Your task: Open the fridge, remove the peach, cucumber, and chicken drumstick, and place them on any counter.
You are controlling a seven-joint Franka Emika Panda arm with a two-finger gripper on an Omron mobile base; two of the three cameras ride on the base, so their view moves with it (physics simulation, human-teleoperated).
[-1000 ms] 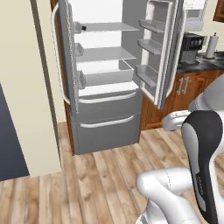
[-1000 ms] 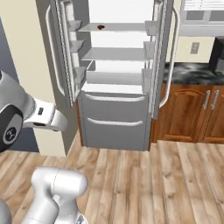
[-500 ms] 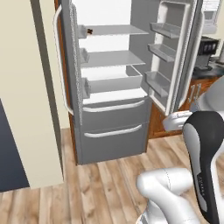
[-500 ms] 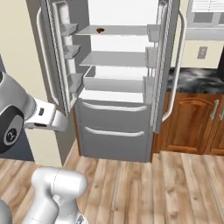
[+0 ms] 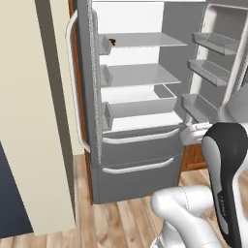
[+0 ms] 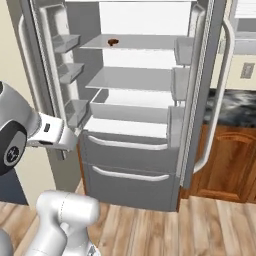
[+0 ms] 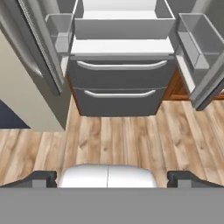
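Left base view: fridge (image 5: pixel 140 111) stands w/ both doors swung wide, shelves bare and pale. One small dark lump (image 5: pixel 112 41) sits at the far left end of the top shelf, tucked by the left door bin; too small to tell which food it is, though the colour suggests the chicken drumstick. The arm's wrist shows at right, low, about level w/ the upper drawer handle. So the item lies up and to the left of the hand, and farther in.

Right base view: same lump (image 6: pixel 113 42) reads as brown-orange, on the top shelf, left of centre, near the shelf's front edge. No clear long axis at this size. Counter (image 6: pixel 239 107) w/ marbled top is to the right of the fridge, past the open right door. The wrist hangs low at left, well below that shelf.

Hand view: gripper (image 7: pixel 112 178) is spread fully, nothing between the tips, fingertips (image 7: pixel 41 178) at the bottom. It looks at the two lower drawers and wood floor; the pushed-in crisper tray sits above them. Peach and cucumber: can't spot either.

Judgement: next move needs a big lift plus a reach inward, aiming up-left to the top shelf.
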